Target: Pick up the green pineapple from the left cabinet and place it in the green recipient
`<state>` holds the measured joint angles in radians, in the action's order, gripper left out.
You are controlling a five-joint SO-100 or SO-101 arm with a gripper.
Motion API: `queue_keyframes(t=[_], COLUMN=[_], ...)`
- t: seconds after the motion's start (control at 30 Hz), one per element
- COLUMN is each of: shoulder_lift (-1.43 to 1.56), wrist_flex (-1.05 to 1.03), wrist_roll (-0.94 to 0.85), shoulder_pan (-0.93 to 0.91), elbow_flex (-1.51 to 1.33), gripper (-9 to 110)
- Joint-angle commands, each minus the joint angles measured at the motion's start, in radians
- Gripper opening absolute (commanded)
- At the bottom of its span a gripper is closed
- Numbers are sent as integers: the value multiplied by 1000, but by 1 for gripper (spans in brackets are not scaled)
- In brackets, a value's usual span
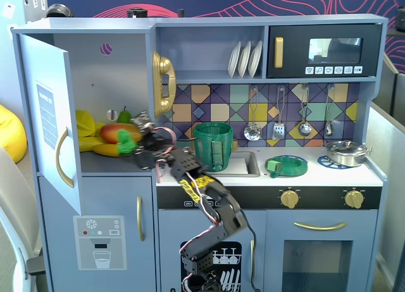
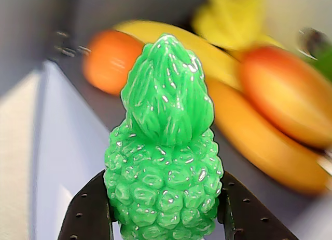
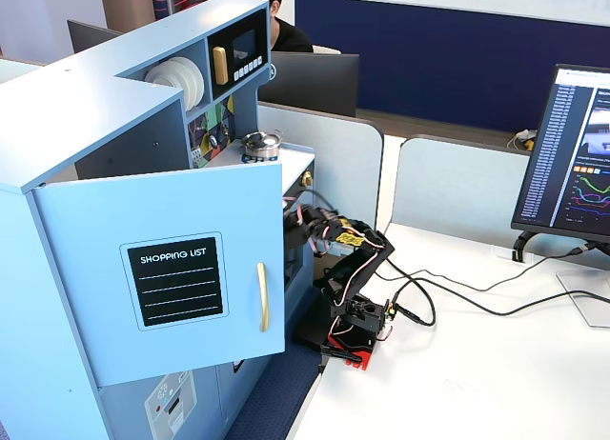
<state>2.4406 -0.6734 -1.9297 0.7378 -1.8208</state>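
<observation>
At the mouth of the left cabinet (image 1: pixel 95 109), door swung wide, the green pineapple (image 2: pixel 165 162) sits upright, pinched at its body between the black fingers (image 2: pixel 88 214) of the gripper (image 1: pixel 130 143). Behind it: banana (image 2: pixel 218 58), mango (image 2: pixel 290 102), orange fruit (image 2: pixel 106 61). Green recipient (image 1: pixel 213 145) stands in the sink (image 1: pixel 243 164), well apart.
</observation>
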Motion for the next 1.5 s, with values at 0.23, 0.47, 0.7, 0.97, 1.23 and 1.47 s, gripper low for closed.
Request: queue_keyframes(t=[0.23,0.47,0.7,0.97,1.23,1.47], shoulder_lift=[103,-230,-604,-732,-762,-767], wrist_flex=[-212,-61,46,46,81,112], wrist_roll=[133,152,133,161,176,192], shoulder_pan=[-480,-653,-739,-755,-759,-769], elbow_flex=[156,413,749,842,831,824], gripper=[0,0,0,4,28,37])
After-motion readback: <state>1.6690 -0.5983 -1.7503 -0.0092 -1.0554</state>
